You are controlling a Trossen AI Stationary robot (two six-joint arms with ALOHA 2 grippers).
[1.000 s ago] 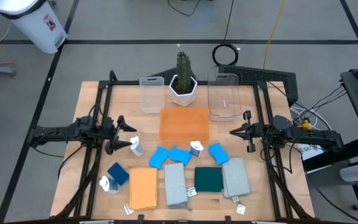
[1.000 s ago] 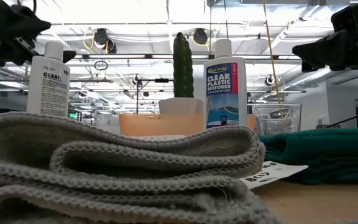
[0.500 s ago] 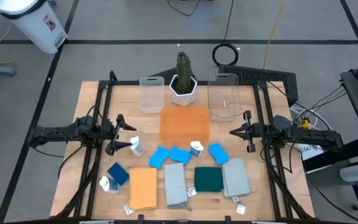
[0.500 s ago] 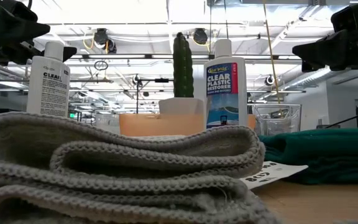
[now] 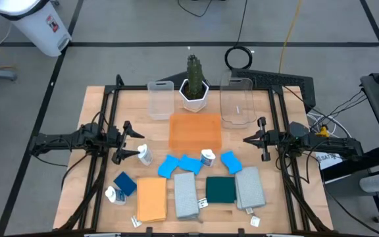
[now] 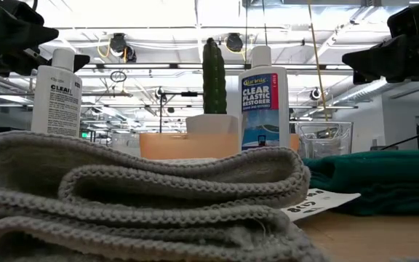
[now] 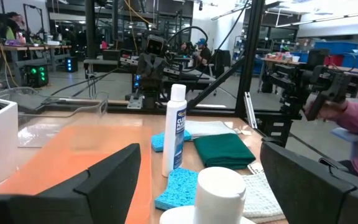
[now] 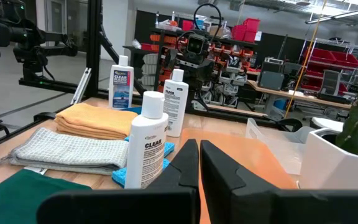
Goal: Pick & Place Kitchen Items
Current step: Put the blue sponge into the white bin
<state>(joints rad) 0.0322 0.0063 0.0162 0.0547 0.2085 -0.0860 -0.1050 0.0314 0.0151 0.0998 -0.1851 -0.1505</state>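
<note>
My left gripper [image 5: 135, 143] is open, well above the table's left side. A small white bottle [image 5: 143, 155] stands upright just ahead of it, and its cap [image 7: 219, 186] shows between the two spread fingers without touching them. My right gripper [image 5: 250, 139] is shut and empty, hovering right of the orange tray. A second white bottle [image 5: 207, 157] stands in the middle and a third [image 5: 112, 195] at front left. Blue sponges [image 5: 189, 163] lie between them. Orange [image 5: 151, 199], grey [image 5: 185, 195], dark green [image 5: 220, 189] and another grey cloth [image 5: 249, 189] lie folded along the front.
A flat orange tray [image 5: 195, 131] lies at the centre. Behind it stand two clear bins [image 5: 160, 100] [image 5: 236, 102] and a cactus in a white pot [image 5: 194, 89]. A darker blue sponge [image 5: 124, 184] lies at front left. Bare wood shows along the table's left and right sides.
</note>
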